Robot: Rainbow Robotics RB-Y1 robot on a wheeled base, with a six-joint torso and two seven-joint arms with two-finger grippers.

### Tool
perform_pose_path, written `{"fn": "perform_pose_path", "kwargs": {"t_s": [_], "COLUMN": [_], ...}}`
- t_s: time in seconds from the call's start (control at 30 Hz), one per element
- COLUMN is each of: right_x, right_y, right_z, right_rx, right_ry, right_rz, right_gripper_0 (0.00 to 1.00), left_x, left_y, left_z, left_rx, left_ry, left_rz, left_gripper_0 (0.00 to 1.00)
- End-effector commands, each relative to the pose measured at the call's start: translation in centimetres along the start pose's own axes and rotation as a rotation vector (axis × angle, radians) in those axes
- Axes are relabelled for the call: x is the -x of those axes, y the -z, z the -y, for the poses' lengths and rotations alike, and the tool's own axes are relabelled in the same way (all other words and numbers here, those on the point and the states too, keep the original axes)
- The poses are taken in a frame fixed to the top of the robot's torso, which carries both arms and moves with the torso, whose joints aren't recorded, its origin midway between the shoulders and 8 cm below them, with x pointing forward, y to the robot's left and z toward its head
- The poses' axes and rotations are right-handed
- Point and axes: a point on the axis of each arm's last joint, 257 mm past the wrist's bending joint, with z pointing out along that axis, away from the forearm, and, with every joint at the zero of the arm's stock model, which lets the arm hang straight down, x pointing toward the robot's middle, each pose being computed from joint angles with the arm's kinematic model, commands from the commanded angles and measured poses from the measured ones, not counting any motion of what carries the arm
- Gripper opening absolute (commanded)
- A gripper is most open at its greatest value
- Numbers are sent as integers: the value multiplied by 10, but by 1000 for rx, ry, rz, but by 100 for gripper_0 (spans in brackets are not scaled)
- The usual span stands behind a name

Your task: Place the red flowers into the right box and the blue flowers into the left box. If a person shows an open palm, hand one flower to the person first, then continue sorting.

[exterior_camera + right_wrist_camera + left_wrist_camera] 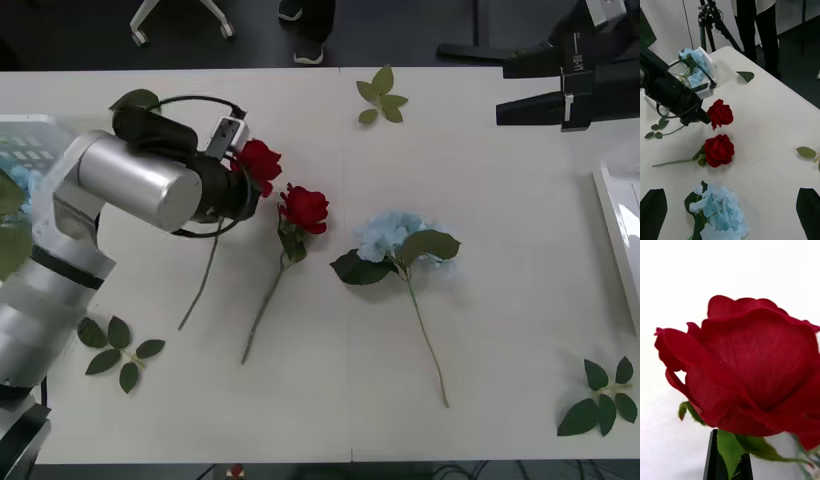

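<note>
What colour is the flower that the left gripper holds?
Red; the rose shows best in the left wrist view.

My white table [480, 330], flowers and loose leaves on it.
I see a red rose [303, 208] lying centre, a blue hydrangea [393, 240] right of it, leaf sprigs [117, 352] near left, near right and far centre.

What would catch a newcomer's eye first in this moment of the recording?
The left end effector, reaching over the table's left half, is shut on the stem just below a red rose, whose bloom looms right before the left wrist camera. Beside it on the white table lie a second red rose and, further right, a pale blue flower. The right end effector hangs open well to the right of the blue one.
</note>
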Motion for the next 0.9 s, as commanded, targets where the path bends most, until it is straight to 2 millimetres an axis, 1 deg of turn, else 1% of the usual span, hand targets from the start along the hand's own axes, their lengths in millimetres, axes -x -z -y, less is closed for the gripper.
{"fn": "perform_pose_path", "kwargs": {"t_s": [0.03,0.1,0.17,0.2,0.33,0.37,0.47,0.5,0.53,0.6,0.63,0.7,0.77,0.83,0.9], "right_x": [7,5,5,5,5,5,5,5,5,5,5,5,5,5,2], "right_y": [9,9,10,9,9,9,9,9,10,10,10,8,8,8,8], "right_z": [-5,-5,-5,-5,-5,-5,-5,-6,-5,-5,-5,-6,-6,-6,-6], "right_rx": [7,6,5,6,6,6,6,7,5,6,6,8,9,9,9], "right_ry": [64,62,61,62,62,62,62,62,62,62,62,61,61,61,55], "right_rz": [-14,-16,-16,-16,-16,-16,-16,-17,-17,-18,-18,-14,-13,-13,-16], "right_gripper_0": [100,100,100,100,100,100,100,100,100,100,100,100,100,100,100], "left_x": [35,41,42,40,36,38,51,56,57,55,46,30,22,20,27], "left_y": [52,70,84,87,82,76,64,62,61,62,63,65,65,62,60], "left_z": [-8,-6,-4,-1,8,14,16,10,6,-17,-34,-58,-62,-53,-41], "left_rx": [-32,-65,-97,-117,-155,-160,-143,-123,-111,-50,-10,42,47,25,4], "left_ry": [-29,-22,-5,13,57,65,68,62,61,51,46,13,-9,1,7], "left_rz": [76,98,113,119,149,154,165,166,162,154,129,86,59,52,66], "left_gripper_0": [0,0,0,0,0,0,0,0,0,0,0,0,0,0,0]}}
